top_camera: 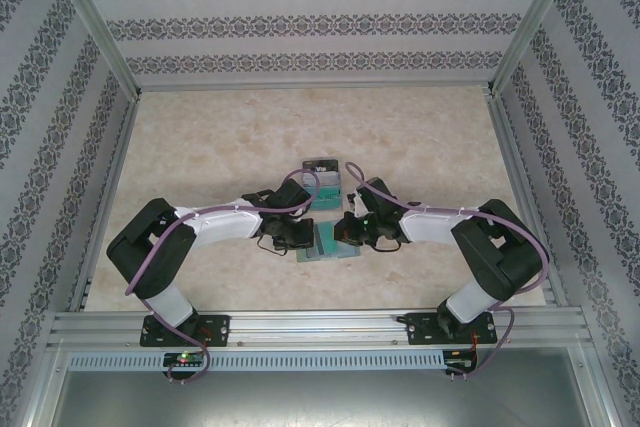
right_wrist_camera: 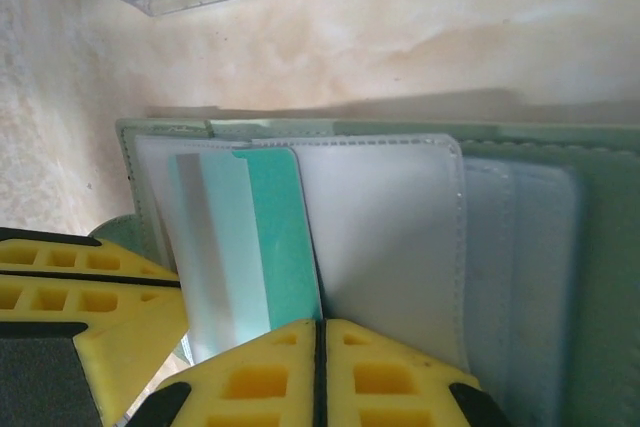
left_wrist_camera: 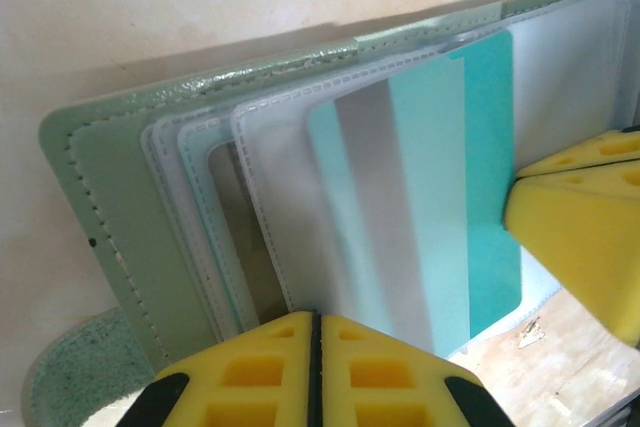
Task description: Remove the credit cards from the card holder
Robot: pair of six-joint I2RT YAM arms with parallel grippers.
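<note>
The marbled table (top_camera: 200,147) carries both arms, which meet low in the middle of the top view. The card holder (left_wrist_camera: 110,197) lies open and flat between them, its green panel at the left of the left wrist frame and its sleeves fanned toward the right. Just above it in the top view stands a clear box (top_camera: 322,179) with teal inside. One credit card (left_wrist_camera: 430,207), teal with a grey stripe, stands partly out of a sleeve. Its long axis runs nearly top to bottom in the left wrist frame and its free edge faces right. The right gripper (left_wrist_camera: 520,182) sits at that edge, fingers clenched and apparently pinching the card. The left gripper (left_wrist_camera: 315,322) is clenched at the bottom of the frame, seemingly on a sleeve edge of the holder. The right arm is therefore the nearer one, and the card should slide out rightward, across its long axis, while the left anchors the holder.
</note>
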